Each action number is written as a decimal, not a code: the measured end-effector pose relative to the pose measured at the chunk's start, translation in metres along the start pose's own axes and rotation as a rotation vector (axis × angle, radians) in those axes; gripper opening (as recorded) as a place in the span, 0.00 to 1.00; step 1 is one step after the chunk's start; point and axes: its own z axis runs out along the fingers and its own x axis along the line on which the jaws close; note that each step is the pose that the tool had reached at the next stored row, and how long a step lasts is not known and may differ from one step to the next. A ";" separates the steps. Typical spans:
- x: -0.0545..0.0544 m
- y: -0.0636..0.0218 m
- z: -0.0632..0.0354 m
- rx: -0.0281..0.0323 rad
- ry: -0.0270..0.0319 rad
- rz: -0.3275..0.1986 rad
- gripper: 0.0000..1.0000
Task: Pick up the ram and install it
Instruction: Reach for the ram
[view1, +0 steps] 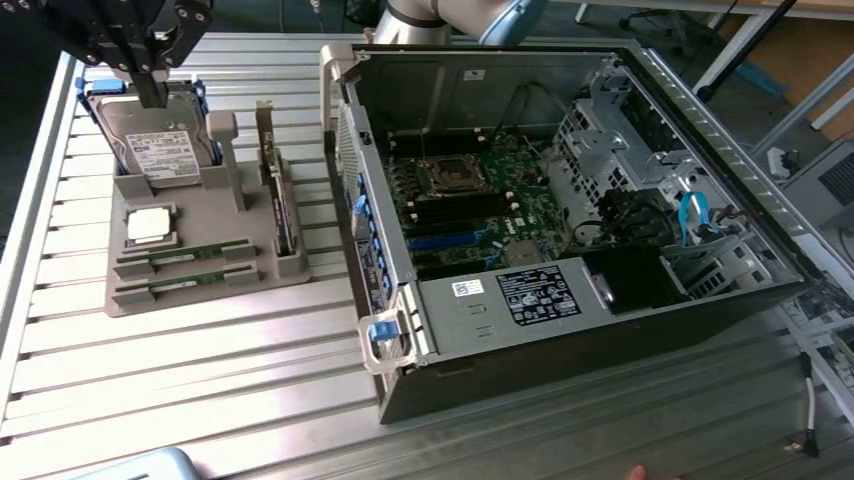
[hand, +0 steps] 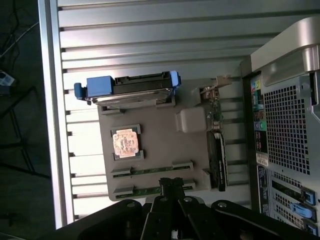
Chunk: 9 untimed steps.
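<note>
Two green ram sticks lie in slots of the grey holder tray (view1: 200, 300). One ram stick (view1: 184, 253) is nearer the processor and the other (view1: 184, 284) is nearer the tray's front edge. In the wrist view the same sticks appear as a ram (hand: 150, 171) and a second ram (hand: 145, 190). My gripper (view1: 152, 92) hangs high above the tray at the exterior view's upper left, fingers together and holding nothing. In the wrist view the gripper (hand: 171, 183) has its shut tips in line with the second stick.
The tray also holds a hard drive (view1: 160, 150) with blue rails, a square silver processor (view1: 150, 226) and an upright expansion card (view1: 276, 200). The open computer case (view1: 694, 120) lies to the exterior view's right, its motherboard (view1: 481, 200) exposed. Everything rests on a slatted metal table (view1: 200, 380).
</note>
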 end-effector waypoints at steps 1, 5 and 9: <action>0.000 0.0000 0.0000 -0.0001 0.0000 0.000 0.10; 0.001 -0.0001 -0.0001 0.0000 0.0000 0.000 0.10; 0.005 -0.0004 -0.0001 0.0000 0.0000 0.000 0.10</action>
